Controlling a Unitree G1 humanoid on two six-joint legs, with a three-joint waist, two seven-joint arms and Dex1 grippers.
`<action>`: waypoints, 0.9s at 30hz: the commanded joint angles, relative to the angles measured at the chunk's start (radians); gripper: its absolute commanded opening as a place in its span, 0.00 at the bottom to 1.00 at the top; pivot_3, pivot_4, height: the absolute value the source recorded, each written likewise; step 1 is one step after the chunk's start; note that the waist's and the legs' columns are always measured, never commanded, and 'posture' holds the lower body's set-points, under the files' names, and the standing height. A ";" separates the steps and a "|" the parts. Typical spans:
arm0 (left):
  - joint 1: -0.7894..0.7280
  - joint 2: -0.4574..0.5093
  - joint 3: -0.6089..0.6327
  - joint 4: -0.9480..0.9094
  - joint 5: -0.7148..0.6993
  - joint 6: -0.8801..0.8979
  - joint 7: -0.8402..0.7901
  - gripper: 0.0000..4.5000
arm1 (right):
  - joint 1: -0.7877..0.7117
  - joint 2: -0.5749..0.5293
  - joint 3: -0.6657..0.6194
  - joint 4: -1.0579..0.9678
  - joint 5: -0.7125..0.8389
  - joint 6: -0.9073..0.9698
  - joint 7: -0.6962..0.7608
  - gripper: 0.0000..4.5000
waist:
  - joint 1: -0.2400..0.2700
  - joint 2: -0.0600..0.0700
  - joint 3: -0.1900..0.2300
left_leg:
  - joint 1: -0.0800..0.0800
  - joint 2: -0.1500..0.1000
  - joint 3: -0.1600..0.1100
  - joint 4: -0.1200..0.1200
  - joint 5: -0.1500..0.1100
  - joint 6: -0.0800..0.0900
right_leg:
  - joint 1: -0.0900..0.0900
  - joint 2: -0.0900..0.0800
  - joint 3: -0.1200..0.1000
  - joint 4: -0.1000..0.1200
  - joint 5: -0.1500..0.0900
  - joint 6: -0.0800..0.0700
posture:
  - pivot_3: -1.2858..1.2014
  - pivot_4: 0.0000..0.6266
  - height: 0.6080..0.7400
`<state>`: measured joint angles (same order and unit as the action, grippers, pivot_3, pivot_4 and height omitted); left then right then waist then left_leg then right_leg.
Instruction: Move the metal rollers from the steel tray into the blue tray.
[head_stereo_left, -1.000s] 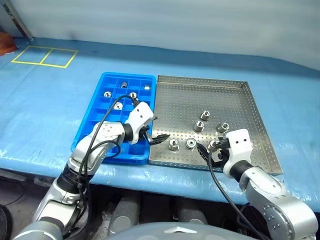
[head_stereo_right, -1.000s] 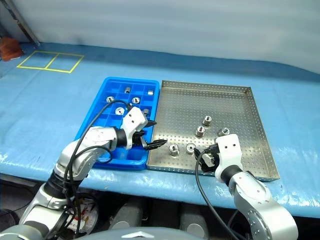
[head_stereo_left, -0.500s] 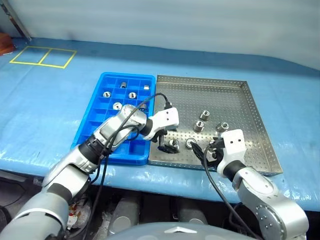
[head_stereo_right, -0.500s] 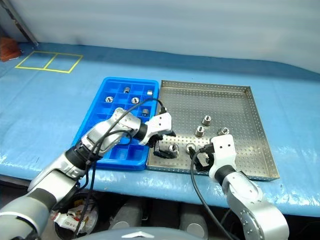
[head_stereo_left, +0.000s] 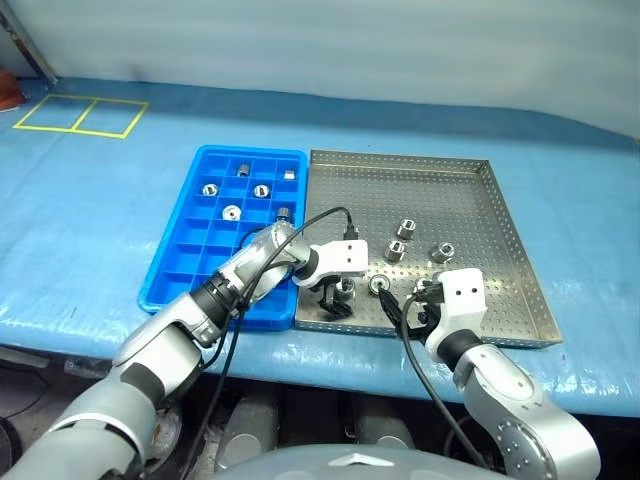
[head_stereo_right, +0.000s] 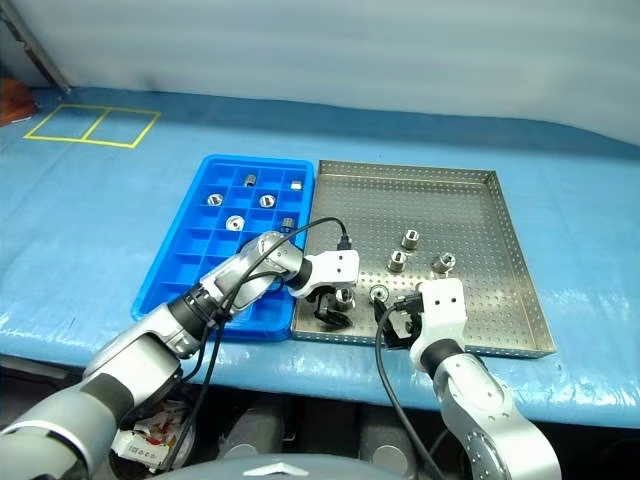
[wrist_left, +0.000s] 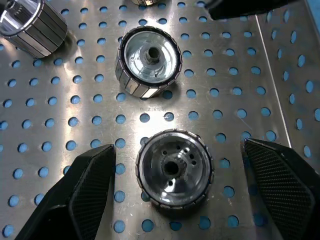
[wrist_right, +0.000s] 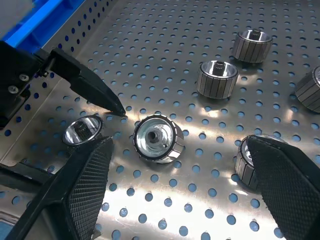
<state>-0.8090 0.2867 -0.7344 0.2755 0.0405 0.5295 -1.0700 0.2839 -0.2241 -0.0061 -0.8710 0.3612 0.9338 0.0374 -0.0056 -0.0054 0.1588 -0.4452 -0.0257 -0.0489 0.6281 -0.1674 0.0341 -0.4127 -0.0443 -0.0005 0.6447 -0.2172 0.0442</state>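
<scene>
Six small shiny metal rollers (head_stereo_left: 232, 212) sit in bright blue compartmented plastic tray (head_stereo_left: 170, 281); five remain on perforated square steel tray (head_stereo_left: 505, 240). Left gripper (wrist_left: 175, 175) straddles one, fingers wide, nothing held; right gripper (wrist_right: 175, 175) wide, empty.

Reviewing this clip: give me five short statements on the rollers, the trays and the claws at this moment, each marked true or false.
1. The left claw straddles a roller with its fingers open. True.
2. That roller is lifted clear of the steel tray. False: it rests on the perforated floor, ungripped.
3. The blue tray holds no rollers. False: several sit in its far compartments.
4. The right claw is open over the steel tray, holding nothing. True.
5. The blue tray lies to the right of the steel tray. False: it lies to its left, beside it.
</scene>
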 joint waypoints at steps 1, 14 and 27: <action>-0.030 -0.020 0.024 0.019 0.027 -0.019 0.004 1.00 | -0.005 0.005 0.006 -0.022 -0.009 -0.024 -0.002 1.00 | -0.002 0.000 0.000 | 0.000 0.000 0.000 0.000 0.000 0.000 | 0.000 0.000 0.000 0.000 0.000 0.000 | 0.51 0.24 1.00; -0.008 0.100 0.053 -0.137 0.031 0.009 -0.103 0.38 | -0.067 0.005 0.057 0.040 -0.022 -0.015 0.022 1.00 | -0.004 0.000 0.000 | 0.000 0.001 0.000 0.001 0.000 0.000 | 0.000 0.000 0.000 0.001 0.000 0.001 | 0.54 0.24 1.00; 0.134 -0.098 0.666 -0.412 -0.129 0.264 0.468 0.38 | -0.190 -0.021 0.120 0.094 -0.042 -0.037 0.072 1.00 | 0.009 0.000 0.000 | 0.001 0.000 -0.001 0.001 0.001 0.001 | 0.001 0.001 0.000 0.001 0.004 0.007 | 0.56 0.24 1.00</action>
<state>-0.7025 0.2038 -0.1350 -0.0675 -0.0976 0.8066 -0.7112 0.1131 -0.2410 0.1022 -0.7588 0.3204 0.9244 0.0932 0.0037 -0.0050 0.1588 -0.4437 -0.0259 -0.0495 0.6284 -0.1668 0.0349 -0.4113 -0.0432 -0.0005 0.6459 -0.2127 0.0517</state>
